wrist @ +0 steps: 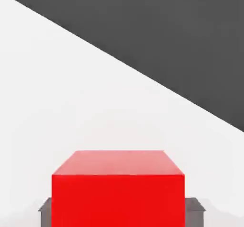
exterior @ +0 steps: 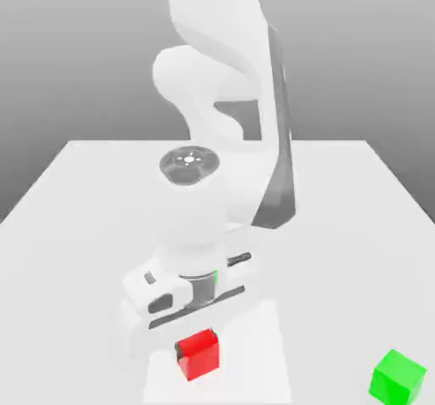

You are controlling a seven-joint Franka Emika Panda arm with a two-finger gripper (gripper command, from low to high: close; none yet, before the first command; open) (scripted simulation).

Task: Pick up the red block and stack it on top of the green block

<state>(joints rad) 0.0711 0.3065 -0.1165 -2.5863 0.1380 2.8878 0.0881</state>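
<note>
The red block (exterior: 198, 354) is a small glossy cube near the table's front edge, directly under the arm's hand. My gripper (exterior: 197, 342) comes down on it from above, and the block's top shows below the white hand. In the hand view the red block (wrist: 117, 188) sits between two grey fingertips (wrist: 196, 211) that press against its two sides, so the gripper is shut on it. Whether the block rests on the table or hangs just above it I cannot tell. The green block (exterior: 397, 376) stands alone on the table at the exterior view's right, well apart from the red one.
The white table (exterior: 76, 225) stretches back behind the arm's base, and its front edge lies close to both blocks. In the hand view the table's edge (wrist: 143, 74) runs diagonally against a dark background.
</note>
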